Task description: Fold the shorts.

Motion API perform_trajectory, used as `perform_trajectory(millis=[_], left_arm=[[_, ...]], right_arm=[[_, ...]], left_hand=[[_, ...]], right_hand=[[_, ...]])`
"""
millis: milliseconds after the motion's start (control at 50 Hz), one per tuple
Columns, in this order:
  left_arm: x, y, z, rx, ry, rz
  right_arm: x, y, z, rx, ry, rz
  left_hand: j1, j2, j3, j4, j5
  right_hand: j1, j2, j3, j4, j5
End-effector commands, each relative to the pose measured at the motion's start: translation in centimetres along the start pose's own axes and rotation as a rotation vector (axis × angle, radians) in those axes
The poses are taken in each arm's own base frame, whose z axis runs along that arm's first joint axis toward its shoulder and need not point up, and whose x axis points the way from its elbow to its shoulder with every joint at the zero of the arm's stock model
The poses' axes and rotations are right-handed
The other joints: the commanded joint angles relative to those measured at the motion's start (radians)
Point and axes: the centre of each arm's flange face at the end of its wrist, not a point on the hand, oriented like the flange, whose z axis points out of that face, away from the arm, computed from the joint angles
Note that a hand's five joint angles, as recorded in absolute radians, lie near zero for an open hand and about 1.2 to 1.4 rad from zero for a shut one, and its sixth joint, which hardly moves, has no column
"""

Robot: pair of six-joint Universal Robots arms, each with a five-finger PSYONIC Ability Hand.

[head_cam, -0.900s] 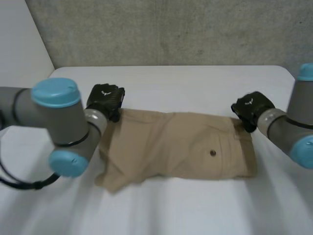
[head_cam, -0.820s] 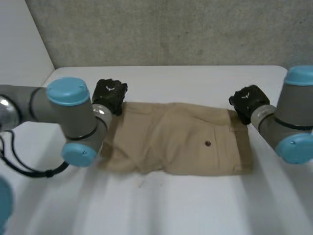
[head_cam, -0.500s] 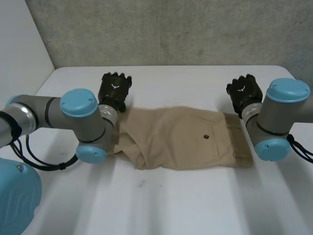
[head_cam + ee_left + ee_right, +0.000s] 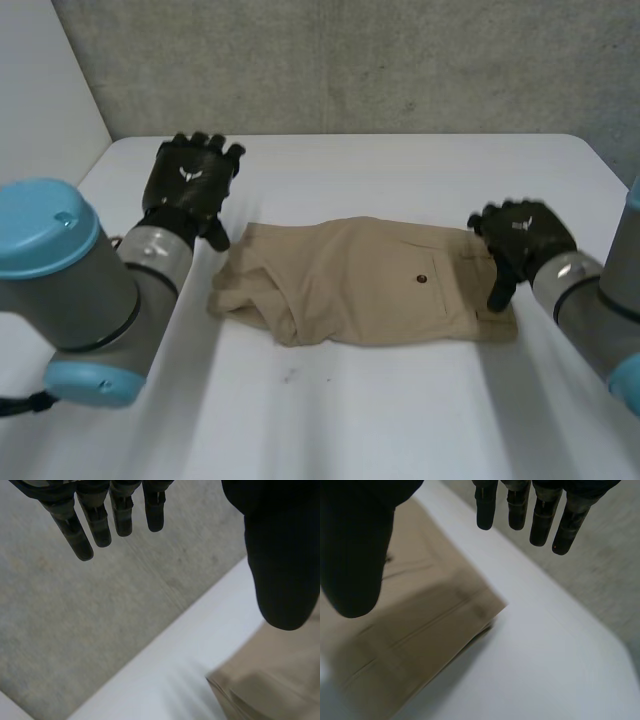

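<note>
When the scene is taken from the head view, the shorts (image 4: 370, 285) are found laid across the middle of the white table (image 4: 330, 420) as a long tan band, with a dark button (image 4: 421, 279) towards the right end and a rumpled, bunched left end. The left hand (image 4: 188, 185) is held just beyond that rumpled end, fingers straight and spread, nothing gripped. The right hand (image 4: 522, 238) is poised over the right end, fingers relaxed, nothing gripped; whether the cloth is touched cannot be told. From the left wrist view, the left hand's fingers (image 4: 100, 522) are seen straight and well parted from the thumb (image 4: 280, 555), with the grey wall (image 4: 75, 620) beyond them and a corner of the shorts (image 4: 270, 685) lying on the table below the thumb, apparently clear of it. From the right wrist view, the right hand's fingers (image 4: 520, 505) are likewise extended and parted from the thumb, and the seamed end of the shorts (image 4: 405, 645) is seen below the palm, its corner lying square on the table (image 4: 550, 670). The step in hand is judged to be the taking up of the ends for a crosswise fold. For a clean result, the bunched left end should be flattened first, all layers should be pinched together at the corners, and one end should be carried over so that the edges are matched before release.
</note>
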Motion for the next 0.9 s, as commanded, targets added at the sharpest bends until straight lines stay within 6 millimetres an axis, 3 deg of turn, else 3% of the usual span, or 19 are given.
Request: perform_trajectory(millis=[20, 120, 240, 380, 400, 500, 540, 640, 700, 780, 800, 900], left_arm=[[-0.3, 3.1, -3.8, -0.227, 0.043, -0.092], [-0.2, 4.7, -5.1, -0.337, 0.050, -0.207], [0.3, 5.9, -6.1, -0.394, 0.063, -0.225], [0.7, 7.2, -5.3, -0.392, 0.060, -0.225], [1.0, 7.8, -4.3, -0.345, 0.048, -0.228], [1.1, 8.1, -2.8, -0.251, 0.024, -0.230], [1.3, 8.4, -2.4, -0.228, 0.020, -0.227], [1.4, 8.7, -2.2, -0.225, 0.024, -0.200], [1.4, 9.1, -2.3, -0.236, 0.031, -0.111], [0.0, 9.4, -2.0, -0.247, -0.002, -0.036], [-2.2, 9.7, -1.6, -0.259, -0.056, 0.013], [-2.9, 9.7, -2.8, -0.278, -0.060, 0.076]], right_arm=[[-1.8, 4.1, -1.4, -0.104, -0.051, 0.021], [-2.2, 5.1, -1.0, -0.097, -0.048, 0.022], [-2.5, 5.7, -0.5, -0.109, -0.052, 0.020], [-2.6, 6.2, -0.1, -0.104, -0.048, 0.015], [-2.6, 6.2, -0.1, -0.103, -0.048, 0.015], [-2.9, 6.6, 0.3, -0.105, -0.050, 0.014], [-3.1, 7.0, 0.5, -0.112, -0.052, 0.012], [-3.3, 7.3, 0.9, -0.110, -0.051, 0.008], [-3.2, 7.3, 1.0, -0.110, -0.050, 0.008], [-3.2, 7.1, 1.0, -0.106, -0.047, 0.007], [-3.2, 7.1, 1.1, -0.105, -0.045, 0.007], [-3.2, 7.1, 1.1, -0.105, -0.045, 0.007]], left_hand=[[0.251, 0.250, 0.252, 0.254, 0.248], [0.254, 0.254, 0.255, 0.257, 0.251], [0.257, 0.256, 0.258, 0.260, 0.254], [0.262, 0.262, 0.264, 0.266, 0.260], [0.431, 0.431, 0.433, 0.434, 0.428], [0.661, 0.661, 0.663, 0.664, 0.659], [0.890, 0.890, 0.891, 0.893, 0.887], [1.162, 1.162, 1.164, 1.166, 1.160], [1.163, 1.163, 1.165, 1.167, 1.161], [1.163, 1.163, 1.165, 1.167, 1.161], [1.163, 1.163, 1.165, 1.167, 1.161], [1.163, 1.163, 1.165, 1.167, 1.161]], right_hand=[[0.148, 0.133, 0.136, 0.118, 0.111], [0.198, 0.183, 0.186, 0.168, 0.161], [0.201, 0.186, 0.189, 0.171, 0.164], [0.248, 0.233, 0.236, 0.218, 0.211], [0.254, 0.239, 0.242, 0.224, 0.217], [0.283, 0.268, 0.272, 0.253, 0.246], [0.286, 0.271, 0.275, 0.256, 0.249], [0.289, 0.274, 0.277, 0.259, 0.252], [0.298, 0.283, 0.286, 0.268, 0.261], [0.304, 0.289, 0.292, 0.274, 0.267], [0.304, 0.289, 0.292, 0.274, 0.267], [0.307, 0.292, 0.295, 0.277, 0.270]])
